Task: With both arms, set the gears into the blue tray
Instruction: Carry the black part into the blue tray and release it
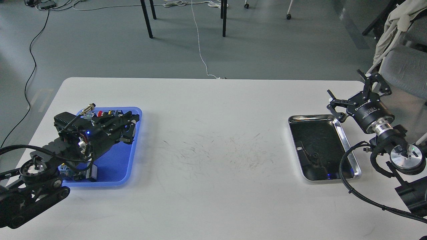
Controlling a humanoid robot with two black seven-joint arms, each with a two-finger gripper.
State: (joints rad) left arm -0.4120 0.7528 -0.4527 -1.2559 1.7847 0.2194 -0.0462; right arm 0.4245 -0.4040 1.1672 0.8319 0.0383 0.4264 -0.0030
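Observation:
The blue tray (115,158) lies at the table's left. My left gripper (128,130) hovers over its far right part with its fingers drawn together. No gear shows on the table or in the tray; any gear between those fingers is hidden by the black gripper body. My right gripper (355,90) stands open and empty at the table's far right edge, just beyond the back right corner of the silver tray (347,146).
Push-button switches and black connector blocks lie along the blue tray's left side, mostly hidden by my left arm; a red button (100,114) shows at the back. A chair with a cloth stands at the right. The white table (213,140) carries scuff marks mid-way.

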